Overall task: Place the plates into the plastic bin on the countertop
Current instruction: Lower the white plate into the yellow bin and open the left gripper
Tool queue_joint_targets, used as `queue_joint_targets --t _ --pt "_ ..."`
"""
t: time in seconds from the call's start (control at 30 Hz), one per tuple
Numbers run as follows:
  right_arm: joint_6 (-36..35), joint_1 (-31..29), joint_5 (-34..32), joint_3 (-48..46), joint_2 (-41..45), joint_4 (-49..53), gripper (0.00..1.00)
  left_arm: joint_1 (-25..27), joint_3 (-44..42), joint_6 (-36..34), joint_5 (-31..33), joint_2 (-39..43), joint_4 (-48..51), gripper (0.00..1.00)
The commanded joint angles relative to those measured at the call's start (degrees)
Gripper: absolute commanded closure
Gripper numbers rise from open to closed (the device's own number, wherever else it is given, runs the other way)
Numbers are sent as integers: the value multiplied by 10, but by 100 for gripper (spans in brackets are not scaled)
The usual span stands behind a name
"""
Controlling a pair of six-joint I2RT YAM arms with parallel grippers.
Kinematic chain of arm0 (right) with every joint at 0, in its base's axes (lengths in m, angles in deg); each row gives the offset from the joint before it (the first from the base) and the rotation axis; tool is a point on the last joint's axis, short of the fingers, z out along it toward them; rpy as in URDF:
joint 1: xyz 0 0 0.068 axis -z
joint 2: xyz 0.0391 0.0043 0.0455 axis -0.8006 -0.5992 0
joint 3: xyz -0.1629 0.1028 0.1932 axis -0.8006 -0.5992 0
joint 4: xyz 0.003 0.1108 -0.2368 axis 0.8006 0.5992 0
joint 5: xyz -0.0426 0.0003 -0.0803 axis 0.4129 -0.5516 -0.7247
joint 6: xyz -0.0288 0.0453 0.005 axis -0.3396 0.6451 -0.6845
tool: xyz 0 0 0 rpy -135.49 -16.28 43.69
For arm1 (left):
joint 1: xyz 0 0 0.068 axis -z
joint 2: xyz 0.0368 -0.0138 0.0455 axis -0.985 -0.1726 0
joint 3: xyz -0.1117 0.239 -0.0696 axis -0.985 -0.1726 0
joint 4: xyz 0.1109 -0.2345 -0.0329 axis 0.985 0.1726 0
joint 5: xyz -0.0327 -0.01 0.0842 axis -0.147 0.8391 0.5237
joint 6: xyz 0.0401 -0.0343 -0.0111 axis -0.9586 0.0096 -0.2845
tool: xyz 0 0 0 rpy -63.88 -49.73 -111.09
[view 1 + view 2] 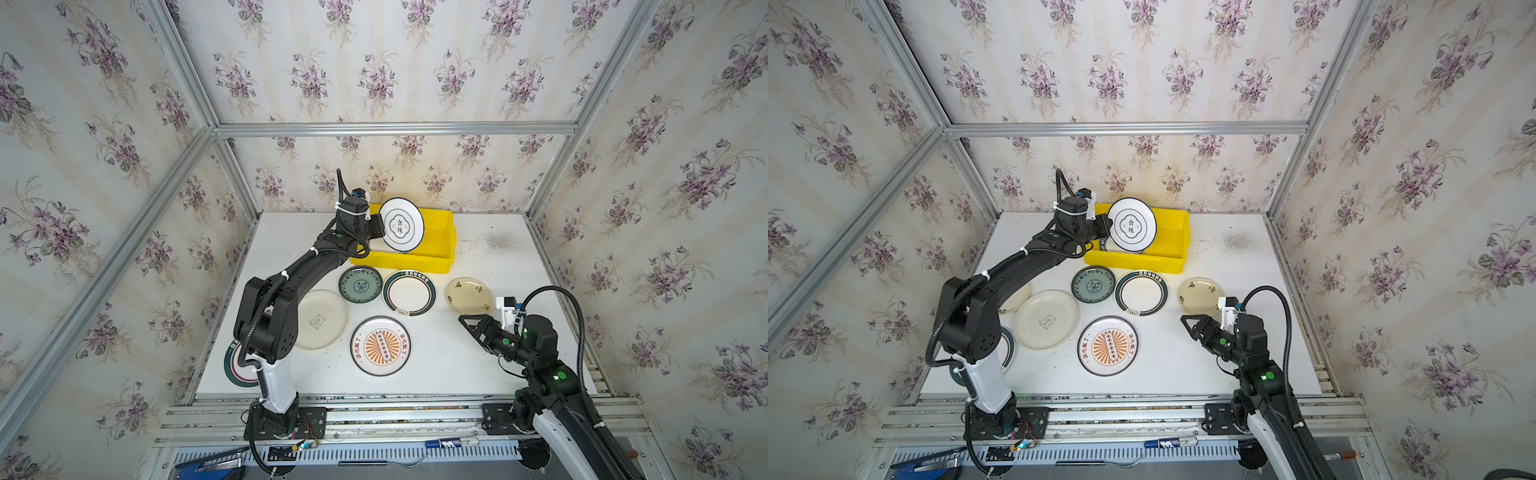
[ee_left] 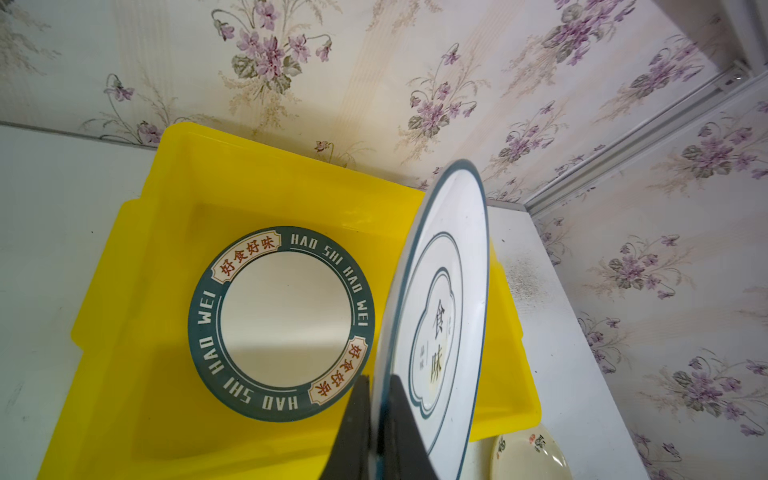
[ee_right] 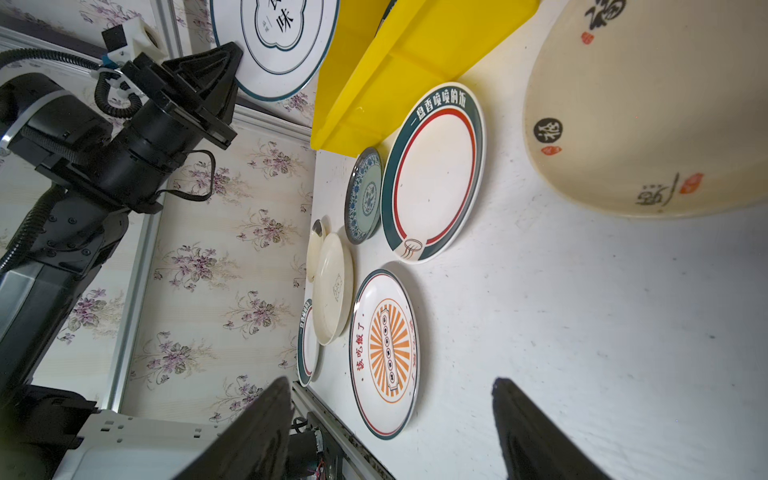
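Right gripper (image 3: pixel 390 379) is nearest, jaws spread and empty, low over the countertop (image 1: pixel 457 365) between the sunburst plate (image 1: pixel 380 345) and the cream plate (image 1: pixel 468 296). Other loose plates lie flat mid-table. Far back, the left arm reaches out long to the plastic bin (image 2: pixel 166 232). Left gripper (image 2: pixel 378 380) pinches the rim of the white plate (image 2: pixel 440 291), which stands on edge over the bin's middle and extends rightward from the jaws. A green-rimmed plate (image 2: pixel 282 320) lies flat inside. The held plate's lower edge is probably clear of the floor; hard to tell.

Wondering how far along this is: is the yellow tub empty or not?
Not empty. One teal-rimmed plate lies flat on the floor of the yellow tub; a white plate is held on edge over it.
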Motion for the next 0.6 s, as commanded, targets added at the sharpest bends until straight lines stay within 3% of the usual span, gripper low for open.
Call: queue_joint_targets --t 0.0,0.57 --pt "-10 0 -12 8 8 12 22 -8 29 -17 7 -23 11 100" --pt "-18 0 -28 -2 -13 -3 22 -8 96 -98 116 -107 114 100"
